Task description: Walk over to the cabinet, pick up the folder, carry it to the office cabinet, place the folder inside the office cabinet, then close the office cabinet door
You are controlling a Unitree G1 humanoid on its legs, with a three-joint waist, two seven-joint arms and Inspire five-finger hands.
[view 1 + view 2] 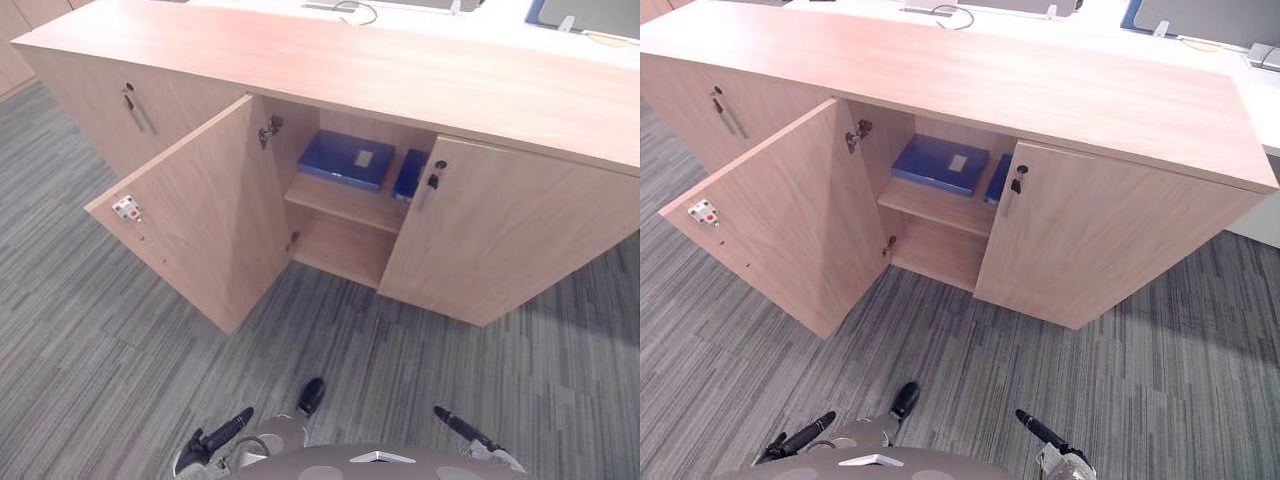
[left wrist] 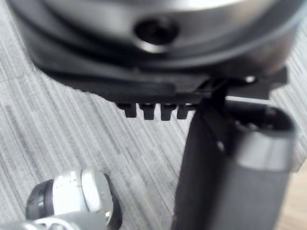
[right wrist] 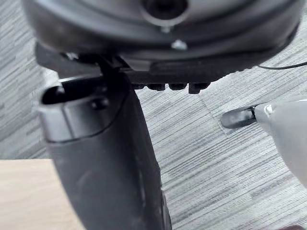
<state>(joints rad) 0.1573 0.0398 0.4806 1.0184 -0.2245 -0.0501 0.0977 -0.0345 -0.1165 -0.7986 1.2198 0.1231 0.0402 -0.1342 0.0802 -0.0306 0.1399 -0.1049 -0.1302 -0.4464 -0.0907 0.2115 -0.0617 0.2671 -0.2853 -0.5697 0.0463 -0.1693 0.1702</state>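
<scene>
Facing the open cabinet (image 1: 400,75), both hands empty.
Your left hand (image 1: 222,433) and right hand (image 1: 462,426) hang straight-fingered; blue folder (image 1: 347,159) sits shelved well ahead of them.

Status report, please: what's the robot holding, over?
Left hand, right hand open, empty. Blue folder flat on upper shelf. Cabinet door stands open, nothing in the way.

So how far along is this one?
Looks done: a blue folder lies flat on the upper shelf of the cabinet, a second blue folder beside it, half hidden by the shut door. In hand: nothing; left hand and right hand hang low, open and empty. Left: the open door needs closing, if this is the office cabinet, which I cannot tell.
</scene>
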